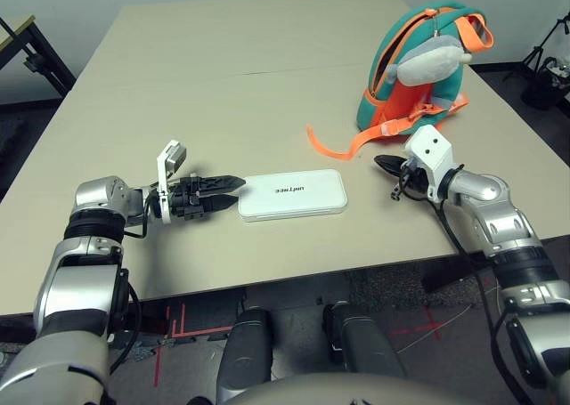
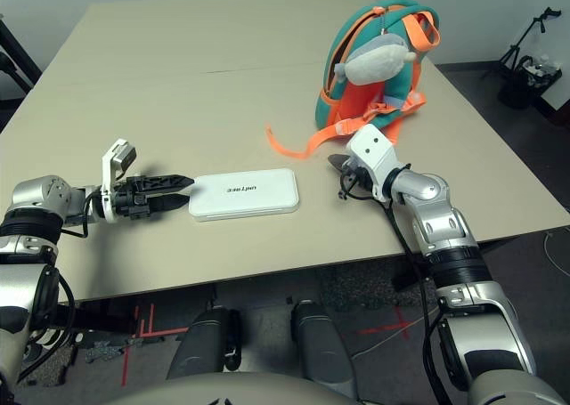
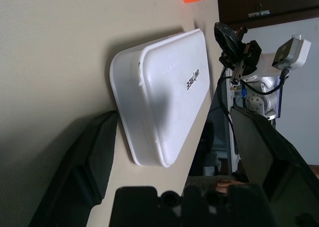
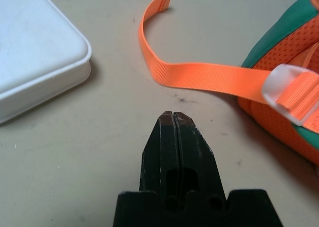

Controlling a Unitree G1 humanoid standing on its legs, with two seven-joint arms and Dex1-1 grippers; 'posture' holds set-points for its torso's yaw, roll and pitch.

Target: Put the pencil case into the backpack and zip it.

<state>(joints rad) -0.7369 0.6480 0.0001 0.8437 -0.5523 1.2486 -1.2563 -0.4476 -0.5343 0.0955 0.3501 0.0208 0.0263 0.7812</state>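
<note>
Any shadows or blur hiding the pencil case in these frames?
Left eye view: pencil case evenly lit, crisp, lettering visible. Left wrist view: left gripper fingers dark and soft up close, casting shadow onto the case's near end. Right wrist view: case corner sharp, only a thin edge shadow on the table.

pencil case (image 1: 292, 195): 1 | backpack (image 1: 419, 71): 1 | plush fish charm (image 1: 432, 60): 1 | table (image 1: 223, 85): 1

Pencil case (image 1: 292, 196) flat on table (image 1: 223, 76), between left pincer (image 1: 227, 192) and right pincer (image 1: 388, 165); backpack (image 1: 419, 67) behind, rightward.
</note>
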